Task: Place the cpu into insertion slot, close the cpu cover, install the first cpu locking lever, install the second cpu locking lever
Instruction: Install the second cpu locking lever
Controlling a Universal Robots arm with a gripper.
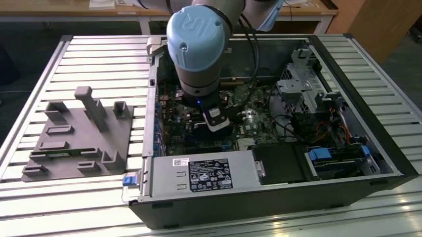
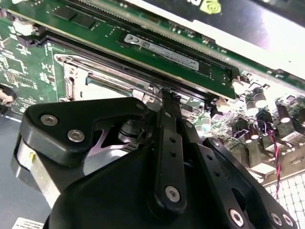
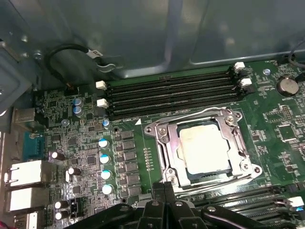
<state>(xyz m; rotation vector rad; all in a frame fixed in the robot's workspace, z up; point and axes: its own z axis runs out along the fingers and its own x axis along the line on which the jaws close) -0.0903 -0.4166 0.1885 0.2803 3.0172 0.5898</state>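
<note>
Lies flat in the insertion slot (image 3: 151, 130), the cpu (image 3: 204, 148), dull metal top facing up through the window of the cpu cover (image 3: 174, 143). Looks lowered over the chip, that cover, pressing on its edges so as to keep it seated on the slot's contacts. Runs along the slot's side away from the tool, one thin wire locking lever (image 3: 190, 114); follows the opposite side, nearest the tool (image 3: 164, 191), a second lever (image 3: 224, 180). Cannot tell whether either lever is hooked under its catch, though both lie low and close to the slot's frame.

Hangs just beside the slot, on the side nearest the memory module, with fingers drawn together and nothing clamped between them. Suits pushing or hooking a thin wire lever better than grasping a chip, by the look of that narrow closed tip. In the second wrist view, comes up close to the slot's metal frame with the tool (image 2: 164, 102) tip.

In the exterior view, reaches down into the open computer case (image 1: 356, 74) towards the slot; rests on the slatted worktop (image 1: 99, 54), that case, lying on its side so the board faces up
</note>
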